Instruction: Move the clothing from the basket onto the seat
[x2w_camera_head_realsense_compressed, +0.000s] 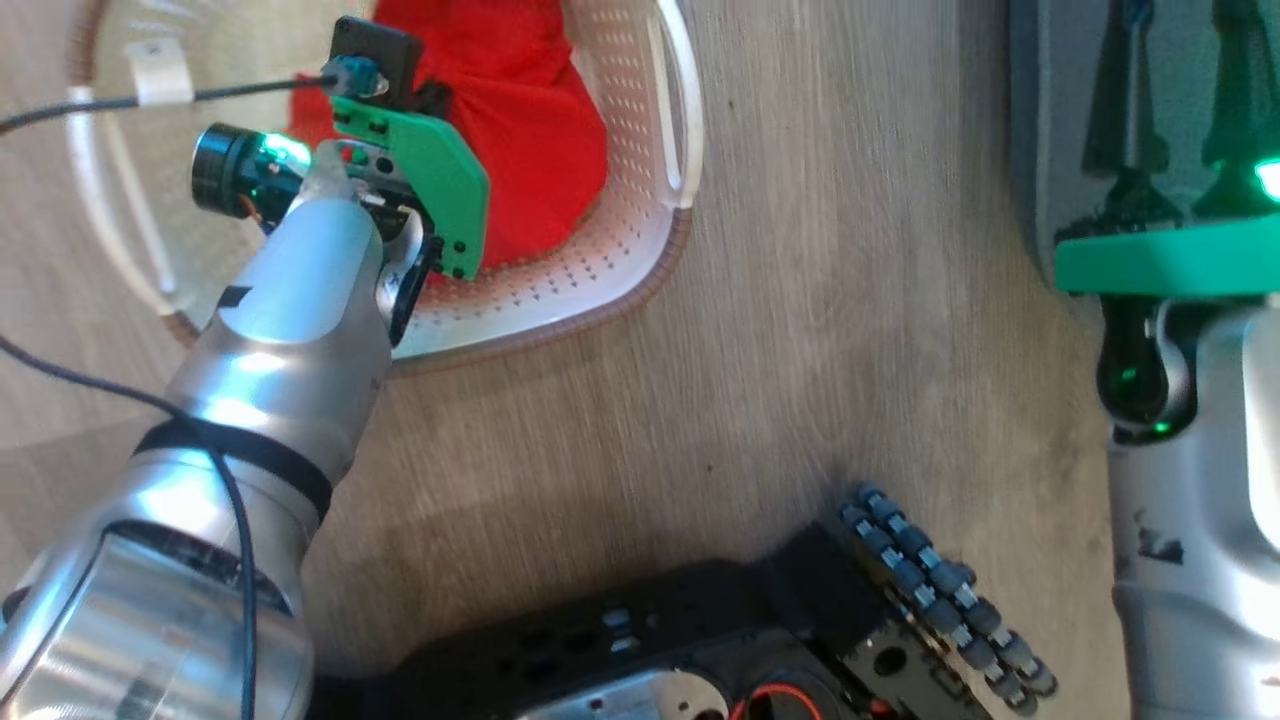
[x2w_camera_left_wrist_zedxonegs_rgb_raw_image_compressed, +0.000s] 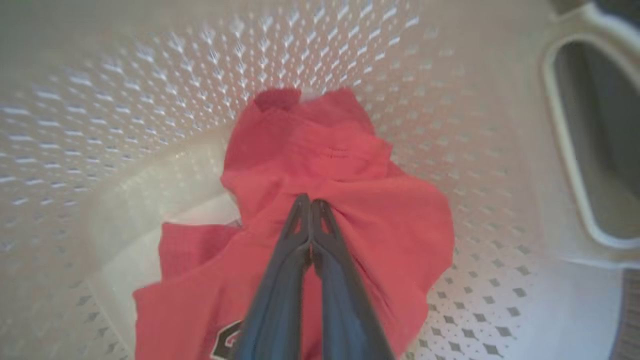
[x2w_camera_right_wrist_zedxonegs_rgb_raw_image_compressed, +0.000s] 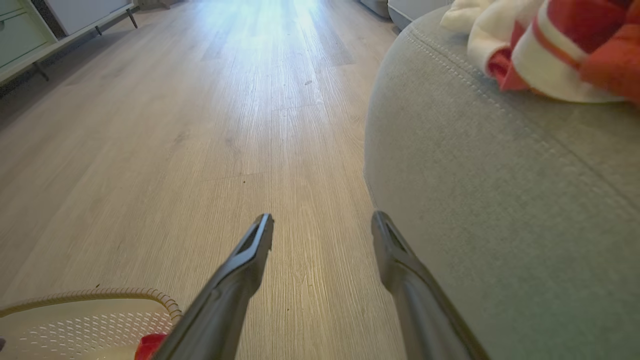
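Clothing lies in two places. A red garment (x2w_camera_left_wrist_zedxonegs_rgb_raw_image_compressed: 345, 165) sits inside the basket (x2w_camera_left_wrist_zedxonegs_rgb_raw_image_compressed: 150, 100). The left wrist view shows its long axis running from the far perforated wall back toward the camera, roughly in line with the fingers, with a narrow folded end pointing at that wall. The left gripper (x2w_camera_left_wrist_zedxonegs_rgb_raw_image_compressed: 310, 202) has its fingers pressed together with no gap at the tips, and the cloth puckers into folds right where they meet, so it is pinching the fabric. A dark printed mark (x2w_camera_left_wrist_zedxonegs_rgb_raw_image_compressed: 225, 345) shows near the bottom edge; I cannot read it.

From the head view the garment is a heap lying up and down the picture against the basket's right side, near a white handle (x2w_camera_head_realsense_compressed: 682, 110). The basket stands on the wooden floor (x2w_camera_head_realsense_compressed: 800, 350), and the left gripper's fingers are hidden behind its green mount (x2w_camera_head_realsense_compressed: 430, 190).

The right wrist view adds the second piece — a striped garment (x2w_camera_right_wrist_zedxonegs_rgb_raw_image_compressed: 560, 50), white with red bands, lying on top of the grey seat (x2w_camera_right_wrist_zedxonegs_rgb_raw_image_compressed: 500, 210). The right gripper (x2w_camera_right_wrist_zedxonegs_rgb_raw_image_compressed: 322, 225) is spread wide and holds nothing, hanging over the floor just beside the seat's rounded edge.
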